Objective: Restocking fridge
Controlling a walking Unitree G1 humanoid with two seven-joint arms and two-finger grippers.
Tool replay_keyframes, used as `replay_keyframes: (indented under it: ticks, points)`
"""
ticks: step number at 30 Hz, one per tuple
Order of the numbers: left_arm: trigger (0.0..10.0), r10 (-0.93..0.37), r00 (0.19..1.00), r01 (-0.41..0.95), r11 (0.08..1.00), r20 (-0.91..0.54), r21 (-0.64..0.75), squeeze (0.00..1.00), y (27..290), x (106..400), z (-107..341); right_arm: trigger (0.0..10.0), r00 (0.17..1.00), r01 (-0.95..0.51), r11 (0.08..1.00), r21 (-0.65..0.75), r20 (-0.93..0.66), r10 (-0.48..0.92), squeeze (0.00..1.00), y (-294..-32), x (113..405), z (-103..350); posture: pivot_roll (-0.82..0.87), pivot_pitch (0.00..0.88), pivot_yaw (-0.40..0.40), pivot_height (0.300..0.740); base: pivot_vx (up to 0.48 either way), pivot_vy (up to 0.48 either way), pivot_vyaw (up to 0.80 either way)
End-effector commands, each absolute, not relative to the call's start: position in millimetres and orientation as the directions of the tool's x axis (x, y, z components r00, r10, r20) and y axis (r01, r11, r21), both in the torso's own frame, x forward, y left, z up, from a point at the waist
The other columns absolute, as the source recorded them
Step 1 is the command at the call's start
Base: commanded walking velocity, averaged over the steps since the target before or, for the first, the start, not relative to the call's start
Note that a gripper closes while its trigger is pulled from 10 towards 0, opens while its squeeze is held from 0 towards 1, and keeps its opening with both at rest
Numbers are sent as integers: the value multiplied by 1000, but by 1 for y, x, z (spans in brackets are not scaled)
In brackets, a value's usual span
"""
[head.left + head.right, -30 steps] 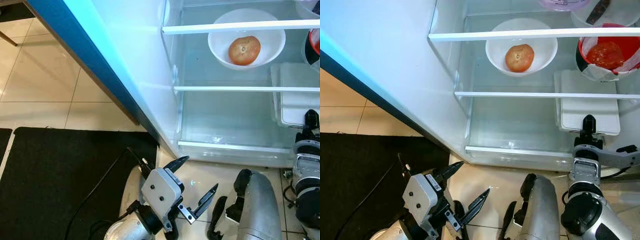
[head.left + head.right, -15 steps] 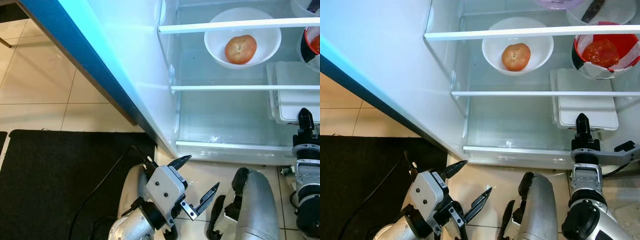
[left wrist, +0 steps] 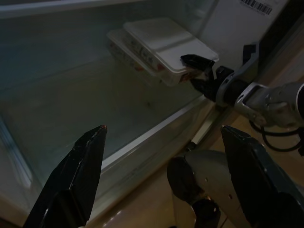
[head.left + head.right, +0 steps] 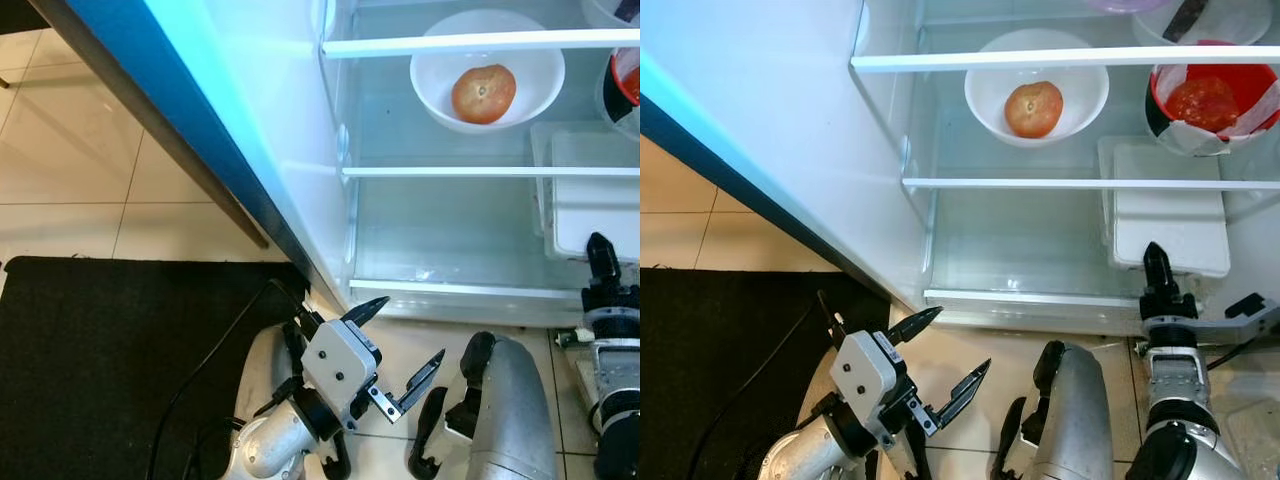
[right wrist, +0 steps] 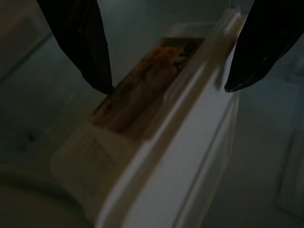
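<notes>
White lidded container (image 4: 1167, 205) is looking rigid and light (smooth plastic, likely slippery); right gripper (image 5: 166, 88), fingers spread wide, is straddling its rim, the sensible grip.

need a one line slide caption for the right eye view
Right gripper open at the white lidded container on the fridge's lower shelf; a tomato sits in a white bowl above.

The fridge (image 4: 790, 120) has glossy white plastic walls and clear glass shelves (image 4: 1040, 183) edged in white trim, and at the right edge of its bottom shelf lies a matt white plastic container (image 4: 1168, 215). A smooth, glossy white bowl (image 4: 1080, 85) holds a matt-skinned tomato (image 4: 1034, 108). The floor is polished beige tile (image 4: 70, 170) with a rough black mat (image 4: 100, 350); the left gripper (image 4: 402, 345) has matt black fingers on a satin silver housing.
</notes>
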State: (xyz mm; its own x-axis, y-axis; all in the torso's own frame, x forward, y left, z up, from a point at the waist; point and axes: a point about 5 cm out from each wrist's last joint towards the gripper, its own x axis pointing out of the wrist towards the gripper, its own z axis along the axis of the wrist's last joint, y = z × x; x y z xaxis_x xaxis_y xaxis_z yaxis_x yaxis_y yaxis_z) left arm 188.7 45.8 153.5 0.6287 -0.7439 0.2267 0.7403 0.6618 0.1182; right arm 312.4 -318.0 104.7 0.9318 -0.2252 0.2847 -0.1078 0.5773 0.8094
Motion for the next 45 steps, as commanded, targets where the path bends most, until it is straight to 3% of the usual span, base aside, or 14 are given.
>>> replay_keyframes:
  ticks: [1, 4, 5, 6, 7, 21, 31, 40, 41, 42, 45]
  points:
    - [10000, -749, 629, 751, 655, 211, 87, 0, 43, 182, 146, 10000, 941, -98, 575, 812, 263, -211, 0, -315, 309, 97, 188, 423, 91, 300, 0, 0, 0]
    - [10000, -749, 629, 751, 655, 210, 86, 0, 43, 180, 146, 10000, 937, -115, 572, 812, 281, -210, 0, -314, 314, 103, 193, 428, 91, 300, 0, 0, 0]
    - [10000, -748, 630, 750, 656, 208, 86, 0, 44, 180, 145, 1569, 933, -118, 570, 813, 287, -216, 0, -314, 318, 109, 196, 433, 91, 300, 0, 0, 0]
    - [10000, -747, 632, 749, 657, 206, 86, 0, 45, 180, 145, 1569, 931, -120, 569, 814, 291, -220, 0, -313, 321, 112, 196, 433, 91, 300, 0, 0, 0]
    - [10000, -747, 633, 748, 658, 204, 86, 0, 45, 180, 145, 0, 928, -119, 575, 809, 296, -225, 0, -313, 323, 116, 198, 433, 91, 300, 0, 0, 0]
    - [10000, -746, 633, 748, 658, 204, 84, 0, 44, 177, 144, 0, 911, -144, 564, 813, 332, -246, 0, -311, 344, 147, 203, 436, 89, 300, 0, 0, 0]
    - [10000, -751, 629, 753, 653, 199, 83, 0, 45, 176, 143, 0, 875, -21, 433, 901, 226, -428, 0, -321, 339, 137, 205, 440, 98, 300, 0, 0, 0]
    - [10000, -757, 623, 759, 646, 198, 82, 0, 44, 175, 144, 431, 865, 22, 362, 932, 164, -474, 0, -316, 340, 130, 207, 440, 104, 300, 0, 0, 0]
    - [10000, -758, 622, 760, 645, 197, 82, 0, 44, 175, 144, 9255, 869, 33, 357, 934, 150, -472, 0, -314, 341, 128, 207, 439, 105, 300, 0, 0, 0]
    - [10000, -759, 621, 761, 644, 196, 81, 0, 44, 174, 144, 10000, 875, 46, 352, 935, 132, -467, 0, -311, 341, 125, 210, 442, 108, 300, 0, 0, 0]
    - [10000, -760, 620, 762, 643, 195, 81, 0, 44, 174, 144, 10000, 878, 50, 352, 935, 127, -462, 0, -309, 342, 123, 210, 442, 108, 300, 0, 0, 0]
